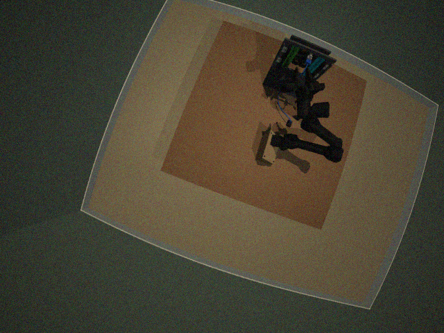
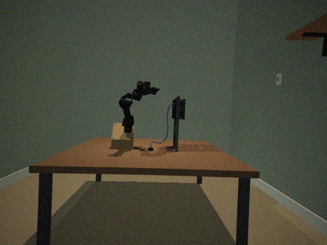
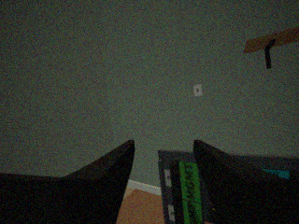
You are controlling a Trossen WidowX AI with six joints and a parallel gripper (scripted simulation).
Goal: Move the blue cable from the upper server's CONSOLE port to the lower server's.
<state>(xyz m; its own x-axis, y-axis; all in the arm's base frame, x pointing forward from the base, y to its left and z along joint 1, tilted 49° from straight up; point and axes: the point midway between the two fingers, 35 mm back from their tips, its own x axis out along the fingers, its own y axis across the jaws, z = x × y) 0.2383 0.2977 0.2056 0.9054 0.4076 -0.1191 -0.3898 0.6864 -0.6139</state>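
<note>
The dark rack [image 1: 280, 56] [image 2: 176, 131] [image 3: 164, 187] stands upright on the table. The blue cable [image 1: 304, 70] [image 2: 167, 123] rises from a small black block on the table to the rack's face, where its pale plug [image 1: 309, 57] sits high up. The two servers and their port labels cannot be told apart. My gripper [image 1: 298, 70] [image 2: 158, 90] [image 3: 163, 145] is partly open and empty. It hangs in front of the rack, above the plug's height. In the wrist view the right finger covers part of the rack, and the plug is not seen.
A green labelled strip [image 1: 291, 55] [image 3: 189, 193] and a teal strip [image 1: 316, 64] [image 3: 277, 174] are on the rack. The black block [image 1: 288, 123] [image 2: 150, 149] lies between rack and arm base. A beige box [image 1: 269, 152] [image 2: 122, 143] stands at the arm's base.
</note>
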